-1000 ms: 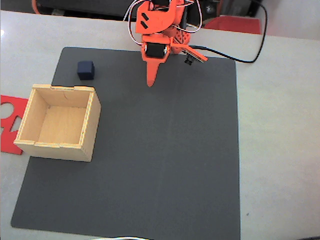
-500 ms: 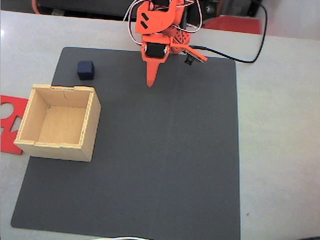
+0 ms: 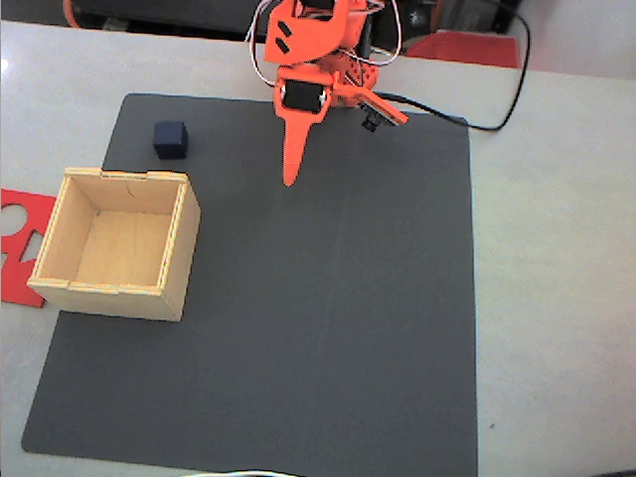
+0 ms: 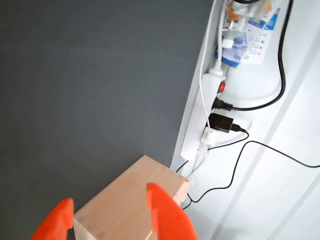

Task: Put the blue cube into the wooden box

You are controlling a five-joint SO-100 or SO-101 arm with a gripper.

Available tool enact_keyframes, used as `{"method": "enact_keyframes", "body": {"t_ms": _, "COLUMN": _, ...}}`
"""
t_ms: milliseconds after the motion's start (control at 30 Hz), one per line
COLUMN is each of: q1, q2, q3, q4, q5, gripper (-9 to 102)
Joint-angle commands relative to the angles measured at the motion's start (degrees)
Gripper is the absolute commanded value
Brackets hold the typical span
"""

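Orange tool (image 3: 290, 179) hangs above the dark mat (image 3: 328, 328) with its two fingers parted and nothing between them — the gap shows in the wrist view (image 4: 107, 220). Left of it in the fixed view, well apart, the blue cube (image 3: 170, 139) sits on the mat; the wooden box (image 3: 119, 243) stands lower left, open-topped — its pale corner (image 4: 132, 197) lies beyond the fingertips.

Dark mat (image 3: 328, 318) on table; red cut-out sheet (image 3: 18, 248) at left edge.
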Motion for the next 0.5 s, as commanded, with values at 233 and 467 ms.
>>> {"method": "enact_keyframes", "body": {"t_ms": 233, "q1": 15.3, "q2": -50.9, "q3": -63.5, "q4": 20.6, "q5": 15.6, "gripper": 14}}
{"method": "enact_keyframes", "body": {"t_ms": 467, "q1": 30.8, "q2": -42.5, "q3": -66.5, "q4": 26.0, "q5": 13.8, "gripper": 18}}
